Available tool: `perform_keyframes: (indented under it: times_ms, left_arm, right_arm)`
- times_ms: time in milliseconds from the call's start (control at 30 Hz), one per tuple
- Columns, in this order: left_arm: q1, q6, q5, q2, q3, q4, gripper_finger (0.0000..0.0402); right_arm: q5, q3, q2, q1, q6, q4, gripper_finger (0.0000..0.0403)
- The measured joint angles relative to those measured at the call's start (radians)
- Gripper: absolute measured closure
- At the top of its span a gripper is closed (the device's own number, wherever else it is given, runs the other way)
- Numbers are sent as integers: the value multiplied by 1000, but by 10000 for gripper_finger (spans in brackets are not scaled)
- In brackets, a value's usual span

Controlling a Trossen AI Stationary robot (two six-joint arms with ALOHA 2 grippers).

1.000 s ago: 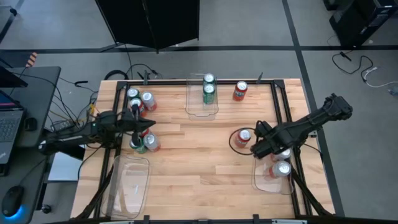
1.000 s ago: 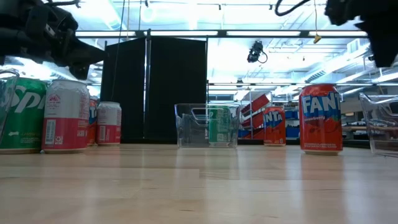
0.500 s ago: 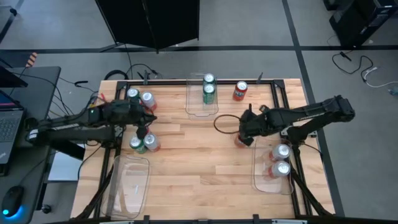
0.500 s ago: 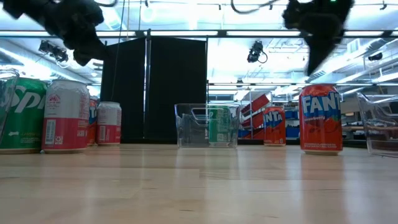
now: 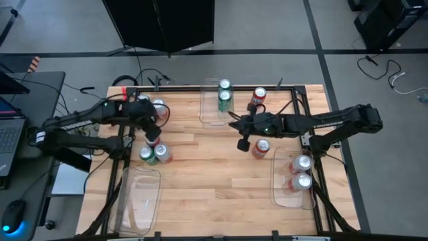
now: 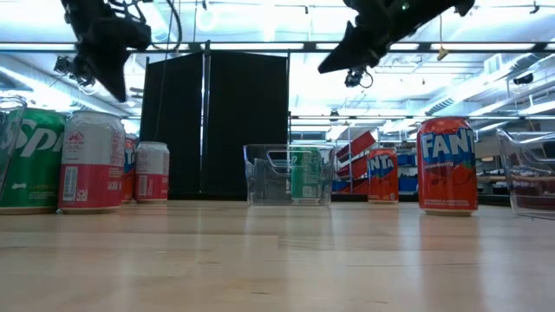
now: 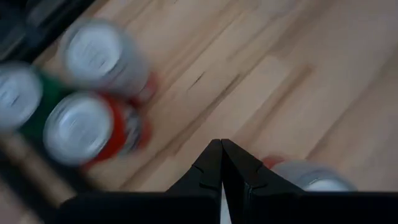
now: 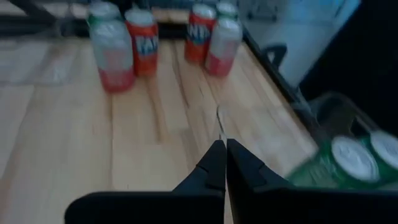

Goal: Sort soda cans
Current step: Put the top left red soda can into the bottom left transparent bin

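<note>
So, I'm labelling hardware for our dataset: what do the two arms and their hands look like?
Both arms are dark, slim and jointed, with cables running along them. The left hand and right hand each end in two black, tapering, pointed fingers.

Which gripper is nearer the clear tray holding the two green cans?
Right. The right gripper hangs just right of and in front of that tray; the left gripper is farther off, across the table on its left.

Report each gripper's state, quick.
Left gripper: shut, holding nothing, above the cans at the table's left.
Right gripper: shut, holding nothing, over mid-table.
</note>
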Motion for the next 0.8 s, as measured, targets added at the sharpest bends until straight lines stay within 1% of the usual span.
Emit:
perform_keyframes:
  times_ms: [133,333,467,600,700,800]
  left_arm:
    - [117,9,0,32,34,-130,390]
    - [296,105,88,83,37,-154,390]
    - [369,164,144,140,37,-180,376]
    - [401,203,144,205,37,-207,334]
    - [404,214,143,247,42,-215,288]
    - [403,239,143,281,74,-210,236]
  right_arm:
    - [-5,-30,0,-22,-29,86,402]
    - [-25,-37,0,-40,-47,125,401]
    - [-52,-38,0,-52,-62,138,401]
    - [-55,-38,0,-62,-62,138,402]
    - [-55,-38,0,-64,-65,138,399]
    - [-55,-38,0,-64,-66,138,398]
